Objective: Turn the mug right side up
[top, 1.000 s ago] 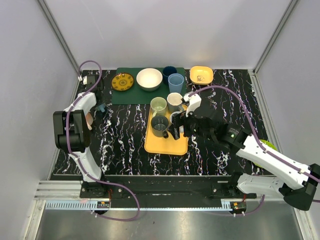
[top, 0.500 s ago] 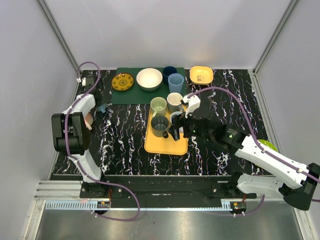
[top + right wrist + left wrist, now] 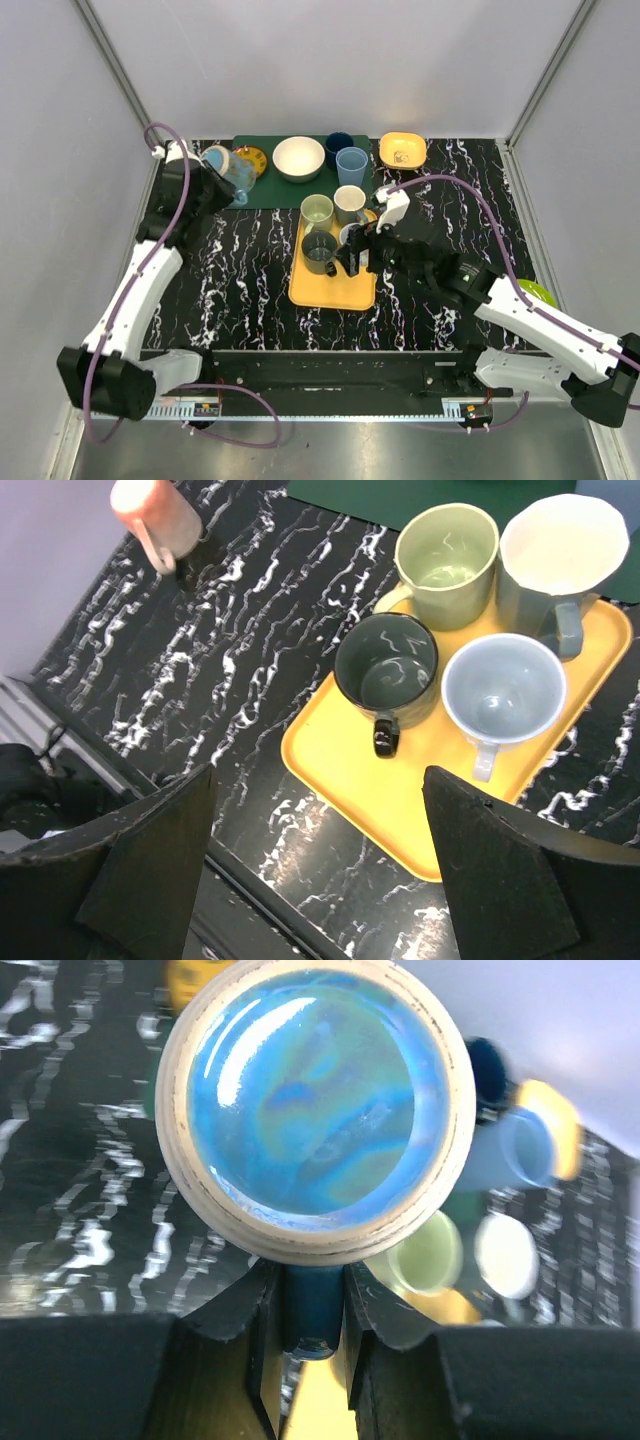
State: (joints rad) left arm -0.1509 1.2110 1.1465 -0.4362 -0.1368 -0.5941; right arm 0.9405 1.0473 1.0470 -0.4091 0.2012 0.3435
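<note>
A blue mug (image 3: 232, 168) with a cream-ringed base hangs in the air over the back-left of the table, by the green mat (image 3: 290, 192). My left gripper (image 3: 218, 178) is shut on its dark blue handle. In the left wrist view the mug's round blue base (image 3: 315, 1110) faces the camera, with the handle pinched in my left gripper (image 3: 312, 1305). My right gripper (image 3: 355, 255) is open and empty, hovering over the yellow tray (image 3: 335, 292); in the right wrist view it (image 3: 330, 880) is spread wide above the tray's near edge (image 3: 400, 810).
The tray holds upright mugs: green (image 3: 446, 550), white (image 3: 560, 545), dark grey (image 3: 385, 670), pale blue (image 3: 503, 690). On the mat stand a white bowl (image 3: 299, 157), two blue cups (image 3: 351, 163) and a yellow plate (image 3: 256, 157). A yellow bowl (image 3: 402, 150) sits back right. A pink cup (image 3: 155, 520) lies left.
My left arm has unfolded and swung to the right, carrying the blue mug up off the table. My right arm has barely moved.
</note>
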